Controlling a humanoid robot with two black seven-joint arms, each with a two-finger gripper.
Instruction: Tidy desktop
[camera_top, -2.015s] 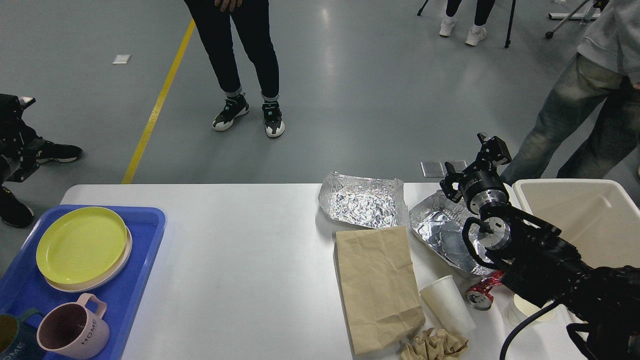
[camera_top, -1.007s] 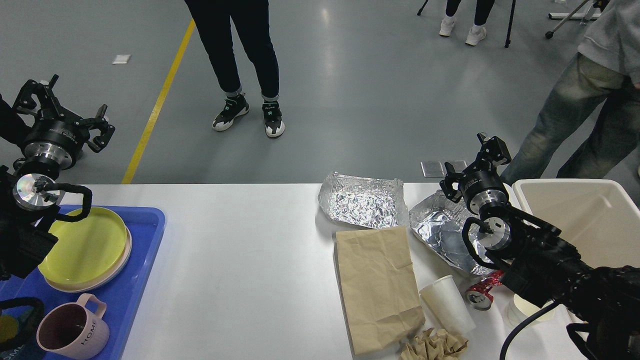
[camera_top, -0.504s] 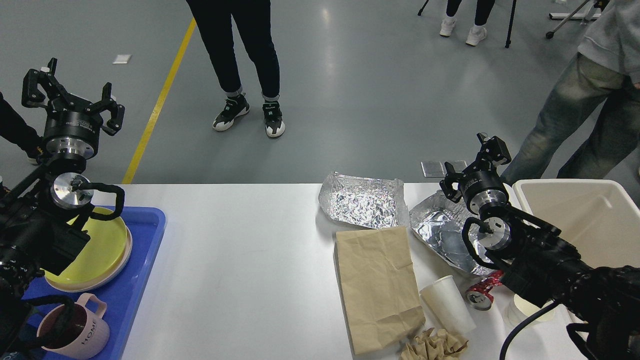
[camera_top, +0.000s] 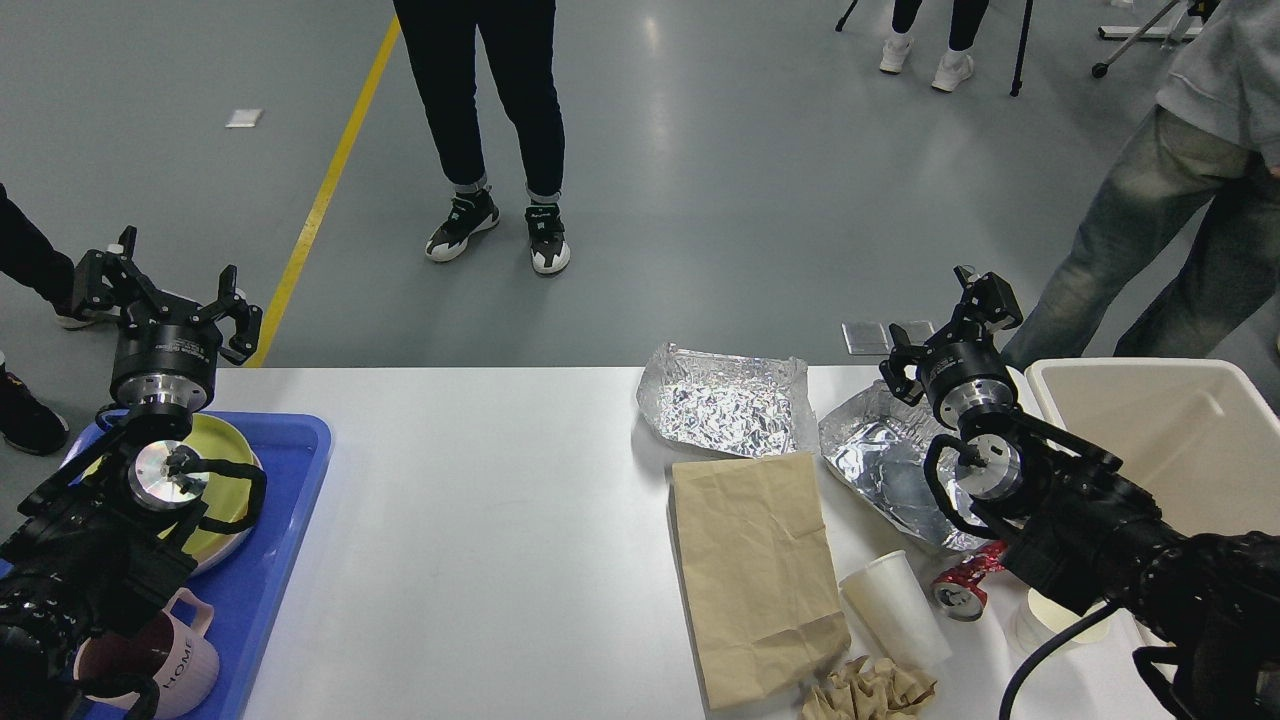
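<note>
The desktop (camera_top: 480, 520) is a large white tabletop. On its right part lie two crumpled foil sheets (camera_top: 725, 400) (camera_top: 880, 465), a flat brown paper bag (camera_top: 755, 570), a white paper cup on its side (camera_top: 895, 610), a red can (camera_top: 960, 590) and a ball of crumpled brown paper (camera_top: 870, 690). My right gripper (camera_top: 945, 335) is open and empty above the right foil sheet at the far edge. My left gripper (camera_top: 165, 300) is open and empty above the far edge, over the blue tray's back.
A blue tray (camera_top: 290, 500) at the left holds a yellow plate (camera_top: 235, 450) and a pink mug (camera_top: 185, 665), partly hidden by my left arm. A beige bin (camera_top: 1160, 440) stands at the right. People stand beyond the far edge (camera_top: 490, 130) and at the right (camera_top: 1150, 240).
My left arm came into view from the left, rose, then dropped lower and nearer the tray with its gripper open. The right arm and the things on the table have not moved.
</note>
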